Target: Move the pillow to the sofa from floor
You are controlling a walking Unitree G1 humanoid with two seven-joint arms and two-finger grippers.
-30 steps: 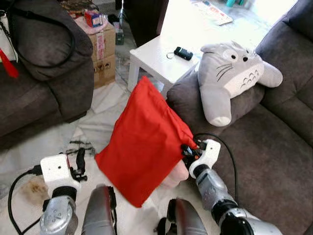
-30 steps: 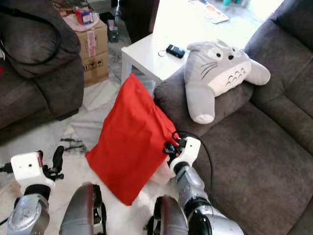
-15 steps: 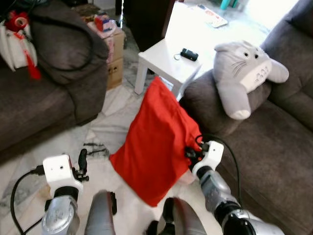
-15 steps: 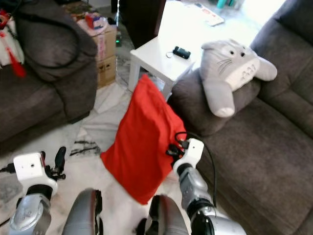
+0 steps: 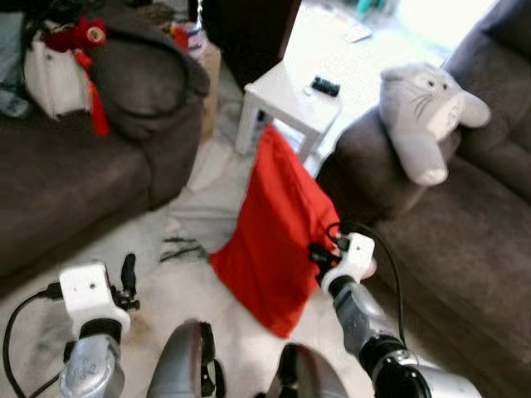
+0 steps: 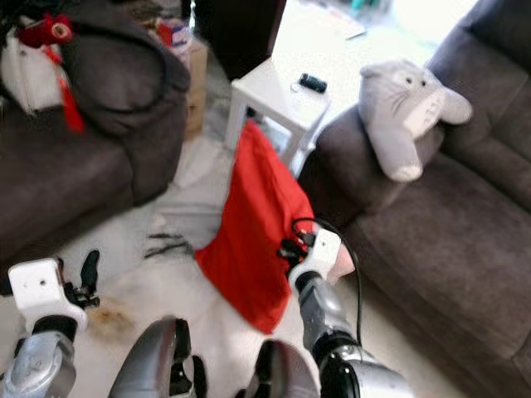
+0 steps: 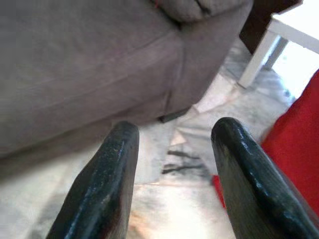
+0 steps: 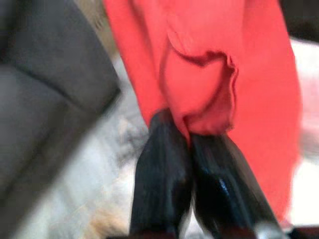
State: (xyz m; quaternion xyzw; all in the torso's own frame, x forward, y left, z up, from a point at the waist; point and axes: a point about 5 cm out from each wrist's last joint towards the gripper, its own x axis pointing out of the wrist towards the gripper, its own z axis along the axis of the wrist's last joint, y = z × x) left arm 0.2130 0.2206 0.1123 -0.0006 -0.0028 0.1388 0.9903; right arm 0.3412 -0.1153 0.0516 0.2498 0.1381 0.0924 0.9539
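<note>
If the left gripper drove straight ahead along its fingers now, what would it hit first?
Likely the dark sofa; the left gripper is open and the red pillow lies off to one side. Depth unclear.

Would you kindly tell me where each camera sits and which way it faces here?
Left eye view: on the head, looking down at the red pillow and grey sofa; both arms show.
Right eye view: beside it, same scene; the right pincer grips the pillow.
Left wrist view: along the open left pincer toward floor and pillow.
Right wrist view: along shut fingers pinching red fabric.
All four share the pillow.
</note>
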